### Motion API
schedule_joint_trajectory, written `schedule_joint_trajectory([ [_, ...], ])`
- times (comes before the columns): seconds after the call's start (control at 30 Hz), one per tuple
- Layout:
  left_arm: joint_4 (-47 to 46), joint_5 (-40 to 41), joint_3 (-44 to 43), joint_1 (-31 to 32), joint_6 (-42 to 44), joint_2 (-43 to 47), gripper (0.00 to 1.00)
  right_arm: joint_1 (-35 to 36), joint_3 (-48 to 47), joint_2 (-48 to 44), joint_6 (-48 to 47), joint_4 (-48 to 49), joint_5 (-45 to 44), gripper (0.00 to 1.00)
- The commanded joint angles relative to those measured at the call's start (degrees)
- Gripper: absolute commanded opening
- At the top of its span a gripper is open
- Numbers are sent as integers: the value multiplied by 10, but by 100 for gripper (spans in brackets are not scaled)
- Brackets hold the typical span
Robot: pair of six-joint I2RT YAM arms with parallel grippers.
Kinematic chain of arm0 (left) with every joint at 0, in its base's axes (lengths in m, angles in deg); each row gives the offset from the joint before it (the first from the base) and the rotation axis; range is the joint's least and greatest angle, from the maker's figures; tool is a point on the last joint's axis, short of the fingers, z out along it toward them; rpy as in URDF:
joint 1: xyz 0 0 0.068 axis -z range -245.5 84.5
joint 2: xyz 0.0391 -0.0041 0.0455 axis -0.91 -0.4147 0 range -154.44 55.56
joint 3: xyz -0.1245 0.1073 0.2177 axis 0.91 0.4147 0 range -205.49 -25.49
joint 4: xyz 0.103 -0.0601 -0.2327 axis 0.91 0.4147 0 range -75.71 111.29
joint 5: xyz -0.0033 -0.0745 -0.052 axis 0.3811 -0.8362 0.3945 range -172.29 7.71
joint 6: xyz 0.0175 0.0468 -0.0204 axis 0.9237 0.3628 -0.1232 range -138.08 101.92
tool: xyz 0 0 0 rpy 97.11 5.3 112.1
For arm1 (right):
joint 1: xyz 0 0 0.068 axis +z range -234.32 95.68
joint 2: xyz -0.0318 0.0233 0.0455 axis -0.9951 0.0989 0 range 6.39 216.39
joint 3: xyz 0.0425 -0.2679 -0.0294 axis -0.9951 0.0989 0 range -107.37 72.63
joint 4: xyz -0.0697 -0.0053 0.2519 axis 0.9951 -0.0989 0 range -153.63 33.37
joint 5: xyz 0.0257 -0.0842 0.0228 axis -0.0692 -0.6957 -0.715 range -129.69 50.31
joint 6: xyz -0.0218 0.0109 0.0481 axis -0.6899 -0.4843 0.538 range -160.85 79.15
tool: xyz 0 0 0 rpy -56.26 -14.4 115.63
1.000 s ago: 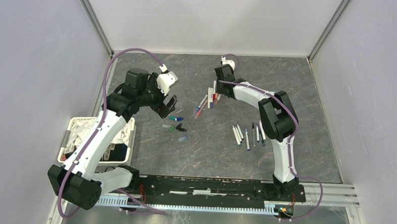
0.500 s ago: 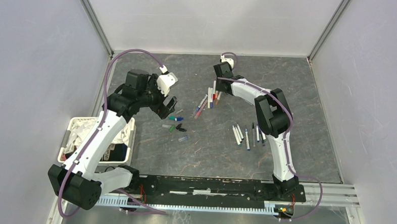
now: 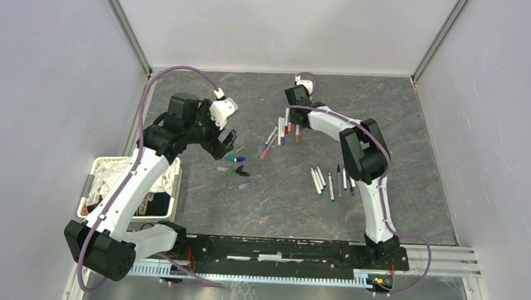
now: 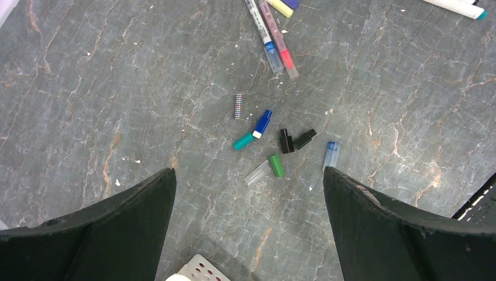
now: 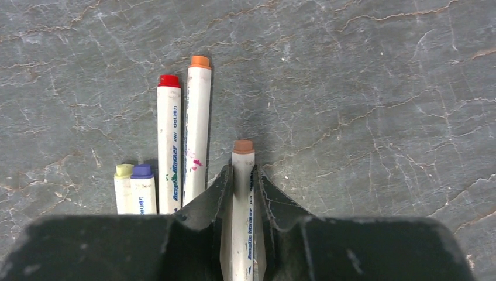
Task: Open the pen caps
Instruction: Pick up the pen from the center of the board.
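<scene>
- the right gripper [image 5: 243, 174] is clamped tight on a white pen [image 5: 243, 216] with a brownish end, and the barrel reads "Acrylic Marker"
- same print on the red-ended pen [image 5: 169, 146] just left of it, which is touching an orange-ended pen [image 5: 197, 123]
- the left gripper [image 4: 248, 171] hangs with its fingers spread wide, holding nothing
- loose pen caps [image 4: 276, 165] lie on the grey table [image 4: 88, 88] right under it: teal, blue, green, two black, a couple clear
</scene>
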Motion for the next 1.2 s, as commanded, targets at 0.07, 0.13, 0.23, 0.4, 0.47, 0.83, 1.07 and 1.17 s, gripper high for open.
schedule_joint_trajectory([
  [0.07, 5, -6, -23, 1, 6, 10, 100, -10, 69, -38, 7, -32, -35, 17],
  [0.13, 6, -5, -26, 1, 0, 9, 100, -11, 98, -58, 7, -12, -20, 19],
  [0.23, 11, -7, -30, 1, -2, 12, 100, -10, 108, -65, -3, -16, 1, 34],
  [0.4, 16, -5, -36, 1, -5, 16, 100, -10, 148, -79, 2, -13, 9, 36],
  [0.47, 17, -5, -35, 2, -6, 17, 100, -9, 168, -86, 5, -4, 13, 35],
  [0.83, 6, -21, -30, 1, -37, 11, 100, -9, 145, -132, 37, -10, 44, 0],
  [1.07, -46, -57, -33, 2, -125, -30, 100, 6, 318, -348, 153, 181, 95, 0],
  [1.17, -63, -103, -42, 1, -162, -46, 100, 39, 373, -429, 172, 259, 84, 0],
])
